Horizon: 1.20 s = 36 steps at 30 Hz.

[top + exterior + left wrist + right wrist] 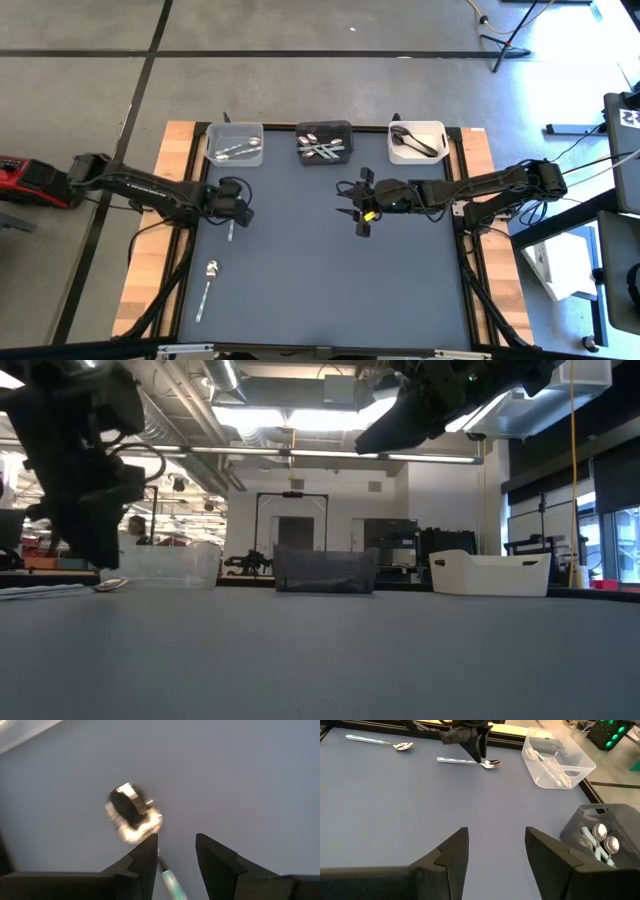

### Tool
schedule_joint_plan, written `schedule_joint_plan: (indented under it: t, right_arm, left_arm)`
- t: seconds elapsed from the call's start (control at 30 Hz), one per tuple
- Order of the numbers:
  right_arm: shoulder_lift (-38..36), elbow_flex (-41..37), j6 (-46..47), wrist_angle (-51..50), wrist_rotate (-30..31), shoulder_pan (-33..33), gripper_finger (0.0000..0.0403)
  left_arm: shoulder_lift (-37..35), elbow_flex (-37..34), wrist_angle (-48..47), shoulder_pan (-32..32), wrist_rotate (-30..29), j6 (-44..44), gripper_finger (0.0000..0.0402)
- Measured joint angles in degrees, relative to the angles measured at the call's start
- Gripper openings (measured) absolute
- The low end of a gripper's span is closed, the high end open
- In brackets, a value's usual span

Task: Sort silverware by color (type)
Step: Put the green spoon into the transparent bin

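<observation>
Now the left gripper [232, 216] hangs just over a spoon [230, 231] on the mat, in front of the clear bin [235, 143], fingers [145, 857] spread either side of its handle, not closed. Another spoon [206, 288] lies nearer the front edge. Right gripper [358, 212] hovers open, in front of the black bin [324, 141].

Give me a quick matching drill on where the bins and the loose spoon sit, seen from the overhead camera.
Things:
1. clear bin
2. black bin
3. white bin
4. loose spoon

Places:
A. middle of the far edge
B. near left part of the mat
C. far left
D. far right

Pairs: 1-C, 2-A, 3-D, 4-B
</observation>
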Motion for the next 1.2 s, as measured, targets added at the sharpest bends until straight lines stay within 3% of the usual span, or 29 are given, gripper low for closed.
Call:
schedule_joint_plan:
  t: [0.5, 0.73, 1.2]
  right_arm:
    - [0.0, 0.0, -1.2, 0.7, 0.0, 0.0, 0.0182]
    - [0.0, 0.0, -1.5, 0.7, 0.0, 0.0, 0.0182]
    - [0.0, 0.0, -1.3, 0.5, 0.0, 0.0, 0.0182]
  left_arm:
    - [9.1, 0.0, -1.9, 0.0, 6.7, -2.9, 0.0128]
    - [9.4, 0.0, 0.2, 0.0, 7.4, 1.5, 0.0125]
    - [9.4, 0.0, 2.6, 0.0, 7.8, 8.0, 0.001]
